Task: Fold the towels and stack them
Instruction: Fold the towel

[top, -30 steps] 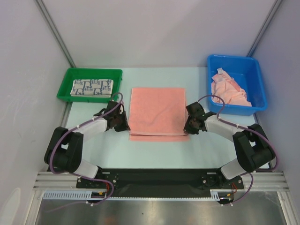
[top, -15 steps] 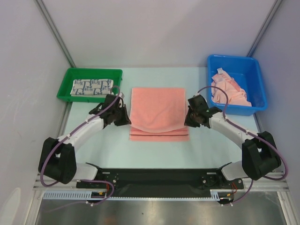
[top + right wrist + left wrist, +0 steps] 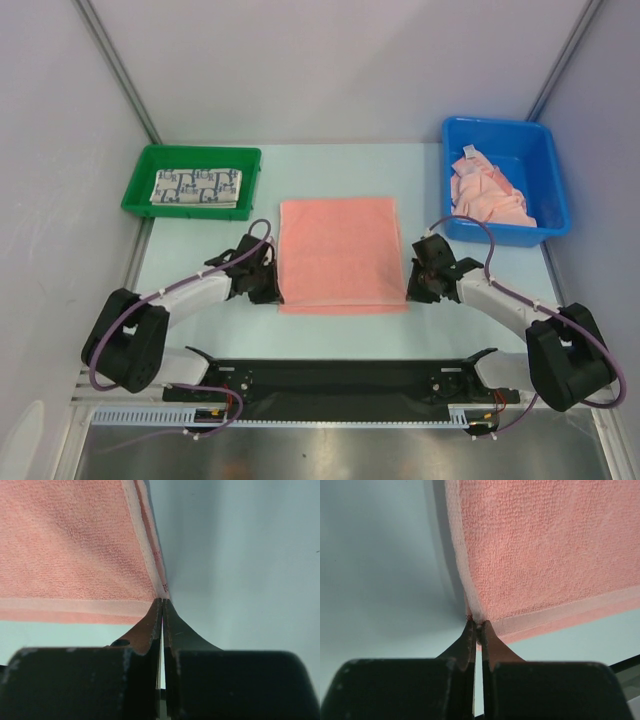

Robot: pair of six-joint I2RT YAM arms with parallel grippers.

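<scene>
Two near corners of the salmon-pink rectangular terry towel (image 3: 340,250) sit pinched tight in my left claw (image 3: 276,294) and right claw (image 3: 411,291) — the fold looks laid; next, I let go cleanly.

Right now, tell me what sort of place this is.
Probably a robot test cell in a lab: bare grey walls box in a pale table, left arm and right arm are bolted to a rail, and a green bin and blue bin flank the pink towel.
</scene>
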